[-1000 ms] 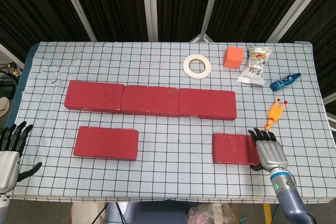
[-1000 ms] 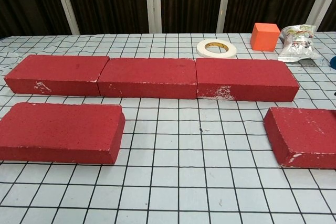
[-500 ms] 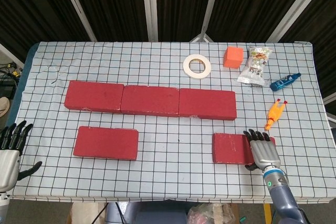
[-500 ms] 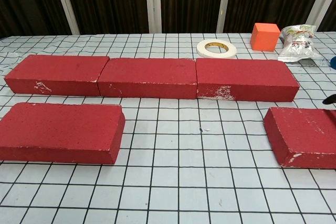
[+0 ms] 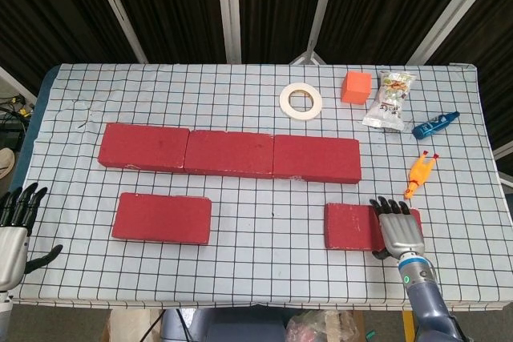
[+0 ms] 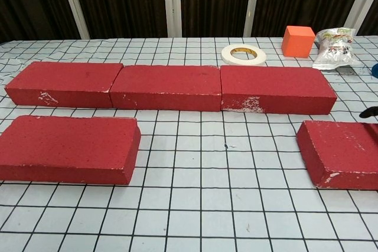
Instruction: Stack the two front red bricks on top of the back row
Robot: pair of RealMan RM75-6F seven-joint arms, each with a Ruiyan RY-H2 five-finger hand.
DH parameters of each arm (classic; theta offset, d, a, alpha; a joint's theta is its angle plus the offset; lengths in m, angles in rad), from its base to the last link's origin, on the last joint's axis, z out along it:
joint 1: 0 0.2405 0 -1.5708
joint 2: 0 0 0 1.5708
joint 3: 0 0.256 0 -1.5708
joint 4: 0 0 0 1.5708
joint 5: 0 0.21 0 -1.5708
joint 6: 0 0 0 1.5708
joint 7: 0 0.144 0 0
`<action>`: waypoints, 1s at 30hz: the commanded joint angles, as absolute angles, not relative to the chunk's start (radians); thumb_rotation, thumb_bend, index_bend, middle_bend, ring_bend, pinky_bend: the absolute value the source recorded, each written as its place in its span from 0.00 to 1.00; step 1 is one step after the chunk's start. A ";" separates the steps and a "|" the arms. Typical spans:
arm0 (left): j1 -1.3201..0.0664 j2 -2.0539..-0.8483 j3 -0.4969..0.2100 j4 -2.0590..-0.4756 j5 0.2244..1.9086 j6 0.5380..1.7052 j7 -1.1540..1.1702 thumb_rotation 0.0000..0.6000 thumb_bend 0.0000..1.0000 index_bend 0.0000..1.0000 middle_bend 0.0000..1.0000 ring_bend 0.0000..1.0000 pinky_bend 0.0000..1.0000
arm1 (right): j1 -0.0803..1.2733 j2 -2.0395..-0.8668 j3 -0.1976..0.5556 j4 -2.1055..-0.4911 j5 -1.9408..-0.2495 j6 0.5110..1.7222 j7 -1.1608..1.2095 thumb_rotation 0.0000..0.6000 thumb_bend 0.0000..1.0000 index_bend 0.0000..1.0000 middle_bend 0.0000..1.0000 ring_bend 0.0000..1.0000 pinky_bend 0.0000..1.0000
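Nothing stacked yet: the back row (image 5: 228, 152) has a bare top, and both front bricks sit on the counter (image 5: 264, 278). Left brick (image 5: 162, 218) is untouched toward the front-left. Your left robot hand (image 5: 14, 234) hangs off the front-left corner, fingers apart, holding nothing. Right brick (image 5: 357, 227) sits toward the front-right. Your right robot hand (image 5: 397, 230) lies over its right end with fingers extended across the top; you can't tell from here whether it actually grips. Both lifts remain.
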State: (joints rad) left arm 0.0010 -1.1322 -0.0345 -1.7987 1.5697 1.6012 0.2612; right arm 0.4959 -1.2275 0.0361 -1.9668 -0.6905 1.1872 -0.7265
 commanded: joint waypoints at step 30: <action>0.002 -1.129 -0.033 -1.803 1.562 1.604 0.253 1.00 0.00 0.05 0.01 0.00 0.05 | 0.520 -1.242 0.026 -1.978 -0.712 1.268 -0.744 1.00 0.18 0.29 0.26 0.08 0.00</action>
State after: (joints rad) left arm 0.0023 -1.1288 -0.0333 -1.8032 1.5619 1.6039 0.2530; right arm 0.5215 -1.2517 0.0227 -1.9688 -0.7050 1.2631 -0.7493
